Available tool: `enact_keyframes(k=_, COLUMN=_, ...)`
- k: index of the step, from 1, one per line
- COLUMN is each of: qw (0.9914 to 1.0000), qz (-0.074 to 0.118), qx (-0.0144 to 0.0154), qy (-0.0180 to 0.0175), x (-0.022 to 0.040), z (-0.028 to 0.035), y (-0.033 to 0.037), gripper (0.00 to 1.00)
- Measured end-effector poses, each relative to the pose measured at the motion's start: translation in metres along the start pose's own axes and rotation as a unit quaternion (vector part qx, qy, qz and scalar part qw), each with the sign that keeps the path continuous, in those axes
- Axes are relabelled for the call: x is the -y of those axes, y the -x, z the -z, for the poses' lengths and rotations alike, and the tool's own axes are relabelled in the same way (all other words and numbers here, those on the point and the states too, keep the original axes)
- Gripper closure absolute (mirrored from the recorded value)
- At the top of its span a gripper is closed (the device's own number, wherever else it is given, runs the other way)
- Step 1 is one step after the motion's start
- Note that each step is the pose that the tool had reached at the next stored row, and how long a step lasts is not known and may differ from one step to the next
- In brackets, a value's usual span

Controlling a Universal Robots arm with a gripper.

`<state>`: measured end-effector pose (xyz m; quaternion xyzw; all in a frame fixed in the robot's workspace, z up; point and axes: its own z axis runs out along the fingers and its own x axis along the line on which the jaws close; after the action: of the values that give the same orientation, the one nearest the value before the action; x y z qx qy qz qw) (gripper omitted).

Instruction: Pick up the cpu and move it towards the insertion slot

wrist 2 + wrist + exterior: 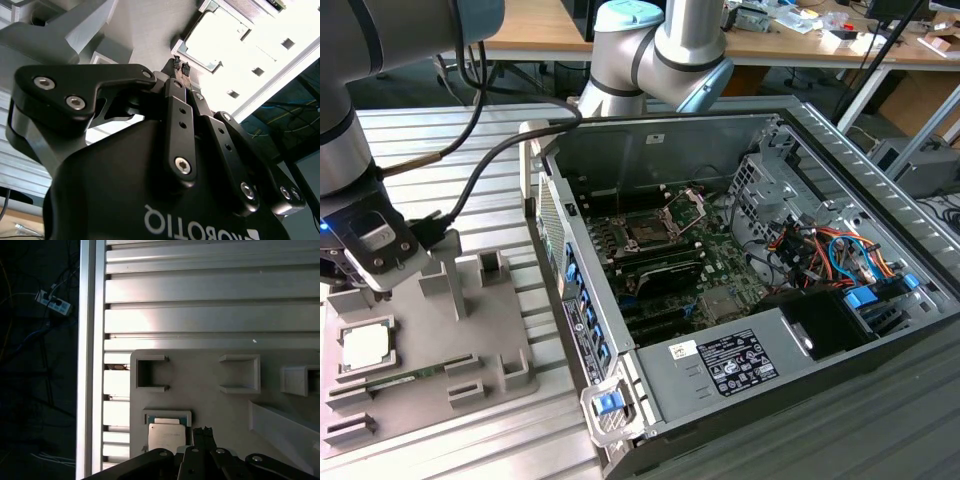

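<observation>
CPU [366,345] lies flat in its square nest on the grey fixture tray [490,345], out at the exterior view's left, silvery top facing up. We see no long axis on it, it's square. In the first wrist view its edges run parallel to the nest's frame and to the tray's edge.

The gripper [202,432] hangs low over the tray with its fingertips just beside the CPU, off one edge rather than around it. We can't tell whether they touch the tray. In the second wrist view the two fingertips [176,64] are pressed together with nothing between them.

Well apart, across the slatted table [470,140], the computer case [840,170] lies open. Inside it we spot the insertion slot [648,230], a dark square with its metal bracket [686,207] tipped up.
</observation>
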<state>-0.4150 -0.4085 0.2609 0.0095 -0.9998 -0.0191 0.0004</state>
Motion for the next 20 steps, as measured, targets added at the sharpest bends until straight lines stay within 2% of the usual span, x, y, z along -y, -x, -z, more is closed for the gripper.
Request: enact_keyframes(k=20, qw=1.0, qz=0.0, qx=0.0, qy=0.0, x=0.0001, z=-0.0048, y=-0.0015, gripper=0.89)
